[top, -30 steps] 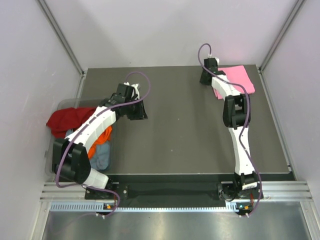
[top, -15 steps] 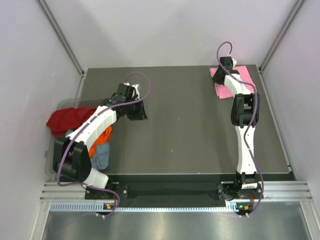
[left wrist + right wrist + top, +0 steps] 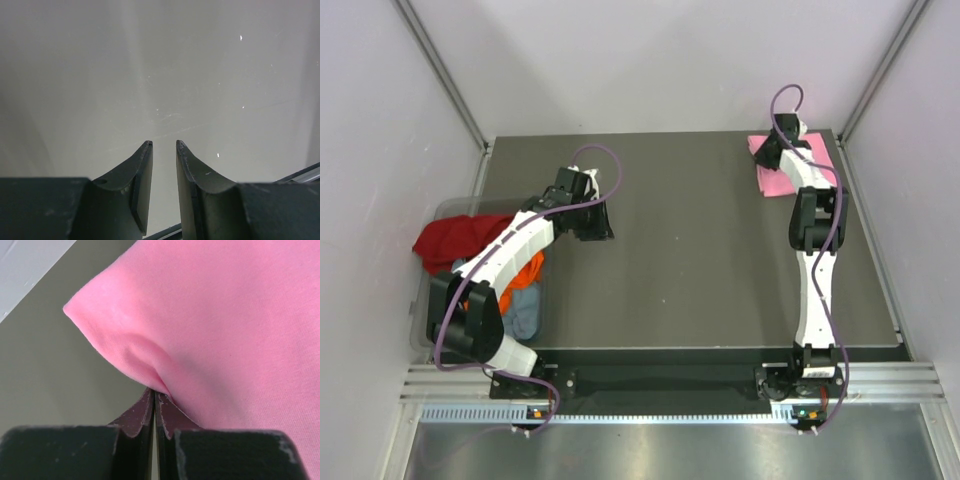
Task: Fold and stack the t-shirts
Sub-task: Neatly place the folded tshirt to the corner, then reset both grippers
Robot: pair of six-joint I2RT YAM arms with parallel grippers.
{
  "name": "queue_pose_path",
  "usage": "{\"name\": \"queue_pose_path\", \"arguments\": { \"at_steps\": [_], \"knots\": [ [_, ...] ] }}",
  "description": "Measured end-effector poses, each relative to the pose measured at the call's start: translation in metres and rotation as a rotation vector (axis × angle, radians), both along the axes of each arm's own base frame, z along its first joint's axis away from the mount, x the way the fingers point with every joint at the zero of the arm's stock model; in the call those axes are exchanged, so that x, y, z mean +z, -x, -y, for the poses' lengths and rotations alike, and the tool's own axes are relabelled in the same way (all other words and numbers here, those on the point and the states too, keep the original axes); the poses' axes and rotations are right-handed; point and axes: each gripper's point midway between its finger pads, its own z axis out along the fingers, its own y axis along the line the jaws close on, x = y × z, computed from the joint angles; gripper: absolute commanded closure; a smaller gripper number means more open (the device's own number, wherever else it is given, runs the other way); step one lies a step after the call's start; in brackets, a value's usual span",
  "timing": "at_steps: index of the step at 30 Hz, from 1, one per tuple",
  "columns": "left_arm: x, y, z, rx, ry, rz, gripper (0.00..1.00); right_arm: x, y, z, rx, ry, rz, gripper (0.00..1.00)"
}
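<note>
A bright pink t-shirt (image 3: 776,185) lies folded at the table's far right corner. My right gripper (image 3: 155,392) is shut on a pinched fold of its edge, and pink cloth (image 3: 235,330) fills most of the right wrist view. In the top view the right gripper (image 3: 772,155) sits over the shirt's left part. My left gripper (image 3: 164,144) hovers over bare table left of centre, open by a narrow gap with nothing between its fingers; the top view shows the left gripper (image 3: 604,228) there too. Dark red (image 3: 448,240), orange (image 3: 526,272) and grey-blue (image 3: 523,312) t-shirts lie bunched at the left.
The bunched shirts sit in a clear plastic bin (image 3: 419,322) on the table's left part, partly under my left arm. Pale walls close in the table on the left, back and right. The dark table (image 3: 690,260) spreads between both arms.
My right gripper has travelled to the right with the pink shirt's edge, shifting the whole shirt a little that way. The left arm has stayed put.
</note>
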Motion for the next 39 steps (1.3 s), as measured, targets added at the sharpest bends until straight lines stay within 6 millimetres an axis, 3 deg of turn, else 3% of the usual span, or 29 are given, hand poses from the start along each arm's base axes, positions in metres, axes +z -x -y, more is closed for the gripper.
{"name": "queue_pose_path", "arguments": {
  "at_steps": [6, 17, 22, 26, 30, 33, 36, 39],
  "knots": [
    [-0.001, 0.0, -0.001, 0.003, -0.004, 0.0, 0.69, -0.001, -0.002, 0.02, -0.04, -0.037, 0.007, 1.0],
    [-0.001, 0.0, -0.001, 0.003, -0.005, 0.0, 0.69, -0.001, -0.005, 0.024, -0.048, -0.072, 0.023, 1.0],
    [-0.001, 0.0, -0.001, 0.001, -0.005, 0.001, 0.69, -0.001, -0.011, 0.015, 0.012, -0.119, 0.063, 0.98],
    [0.001, 0.0, 0.001, -0.007, 0.005, -0.001, 0.69, 0.001, -0.007, -0.003, 0.11, -0.155, 0.077, 0.94],
    [0.008, 0.001, 0.007, -0.025, 0.038, 0.005, 0.69, 0.003, 0.021, -0.022, 0.182, -0.158, 0.032, 0.91],
    [0.017, 0.004, 0.011, -0.042, 0.066, 0.019, 0.69, 0.019, 0.049, -0.041, 0.236, -0.139, -0.01, 0.85],
    [0.036, 0.007, 0.014, -0.059, 0.098, 0.059, 0.69, 0.055, 0.081, -0.065, 0.303, -0.092, -0.016, 0.77],
    [0.06, 0.006, 0.017, -0.073, 0.133, 0.115, 0.69, 0.105, 0.124, -0.09, 0.377, -0.038, 0.013, 0.71]
  ]
}}
